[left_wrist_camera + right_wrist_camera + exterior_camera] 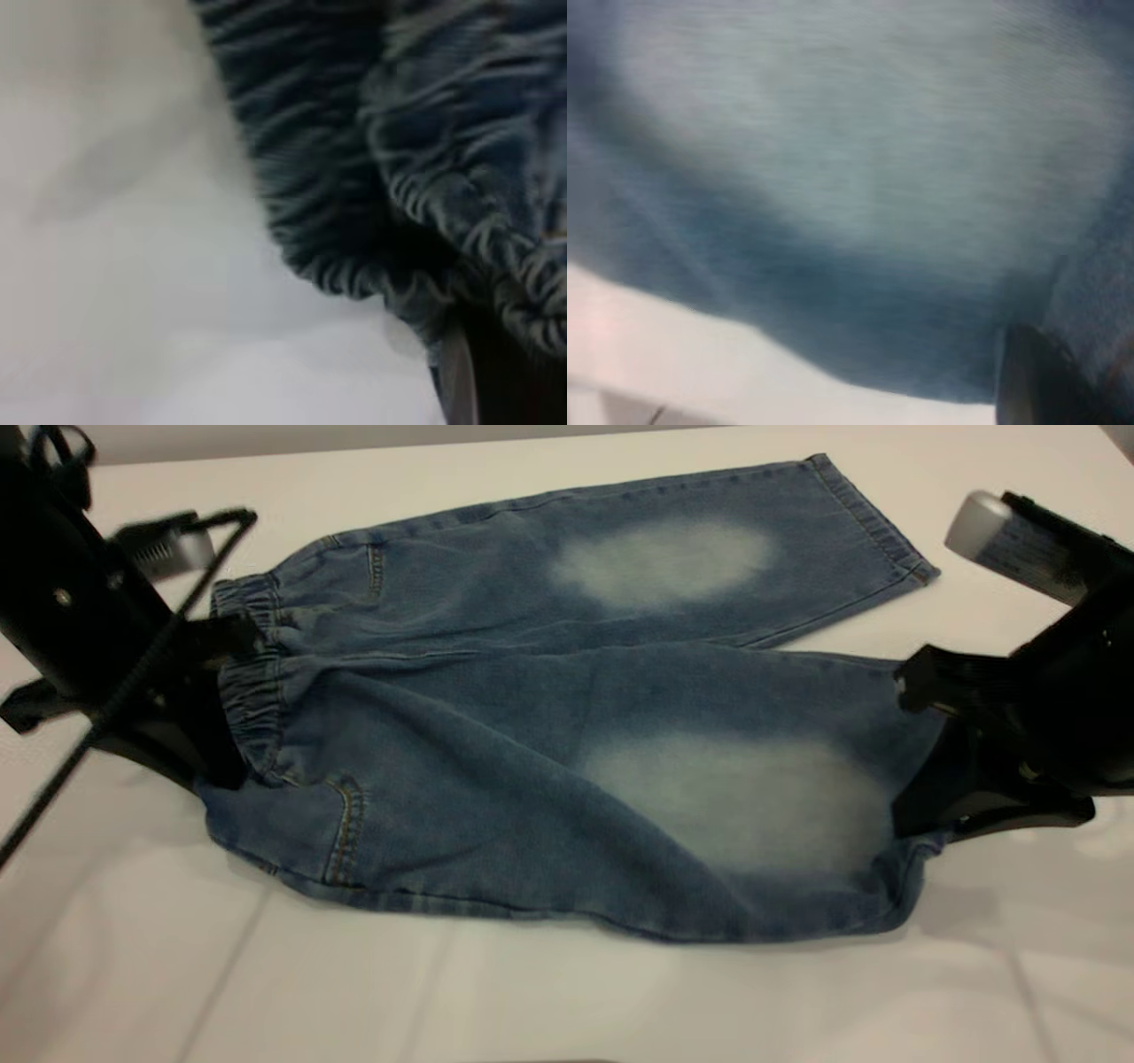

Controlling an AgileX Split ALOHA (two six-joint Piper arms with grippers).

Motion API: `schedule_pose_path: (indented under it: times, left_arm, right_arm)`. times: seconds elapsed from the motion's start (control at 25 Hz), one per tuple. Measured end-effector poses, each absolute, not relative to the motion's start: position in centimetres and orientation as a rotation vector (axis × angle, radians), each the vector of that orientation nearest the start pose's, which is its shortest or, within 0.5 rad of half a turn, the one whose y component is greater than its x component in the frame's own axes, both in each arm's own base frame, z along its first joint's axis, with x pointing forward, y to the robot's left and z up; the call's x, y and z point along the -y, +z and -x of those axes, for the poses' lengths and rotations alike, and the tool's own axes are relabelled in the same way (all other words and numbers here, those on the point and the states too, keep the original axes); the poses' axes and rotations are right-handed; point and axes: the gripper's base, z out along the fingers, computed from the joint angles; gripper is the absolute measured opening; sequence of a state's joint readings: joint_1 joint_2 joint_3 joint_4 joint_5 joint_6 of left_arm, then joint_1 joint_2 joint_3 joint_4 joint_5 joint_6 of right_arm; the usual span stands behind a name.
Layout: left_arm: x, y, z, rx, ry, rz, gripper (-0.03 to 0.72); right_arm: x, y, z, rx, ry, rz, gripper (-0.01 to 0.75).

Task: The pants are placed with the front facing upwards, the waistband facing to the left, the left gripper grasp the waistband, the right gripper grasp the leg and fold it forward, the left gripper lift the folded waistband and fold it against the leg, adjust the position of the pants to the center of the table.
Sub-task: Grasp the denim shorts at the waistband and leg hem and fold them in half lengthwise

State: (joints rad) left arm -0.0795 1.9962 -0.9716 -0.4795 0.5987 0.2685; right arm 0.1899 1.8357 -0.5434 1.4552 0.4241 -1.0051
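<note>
The blue denim pants (496, 717) lie front up on the white table (532, 1001), with the waistband (252, 691) to the left and both legs reaching right. My left gripper (226, 700) is at the gathered waistband and looks shut on it. In the left wrist view the ruffled waistband (337, 195) bunches against one finger (456, 372). My right gripper (912, 753) grips the hem end of the near leg (735, 797), which is raised slightly and bulges. In the right wrist view the pale faded leg (859, 159) fills the picture beside a dark finger (1023, 381).
The far leg (664, 567) lies flat toward the back right, its hem near the table's far edge. Bare white table (115, 266) shows in front of the pants and to both sides.
</note>
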Motion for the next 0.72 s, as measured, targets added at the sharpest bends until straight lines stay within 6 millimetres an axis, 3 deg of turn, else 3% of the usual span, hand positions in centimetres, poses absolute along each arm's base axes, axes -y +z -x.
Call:
schedule_pose_path:
  times: [0.16,0.28,0.48,0.72]
  left_arm:
    - [5.0,12.6,-32.3,-2.950,-0.428,0.030,0.055]
    - [5.0,14.6,-32.2,-2.889,-0.432,0.019,0.055]
    - [5.1,15.2,-32.4,-2.863,-0.442,0.033,0.055]
    - [5.4,17.2,-34.7,-2.725,-0.478,0.105,0.055]
  right_arm:
    - [-9.4,9.3,-24.8,-2.853,0.887,-0.195,0.027]
    - [-9.7,10.8,-26.9,-2.807,0.951,-0.154,0.027]
    - [-9.8,13.3,-30.3,-2.738,0.929,-0.084,0.027]
    - [-8.1,16.1,-33.9,-2.648,0.864,-0.104,0.027]
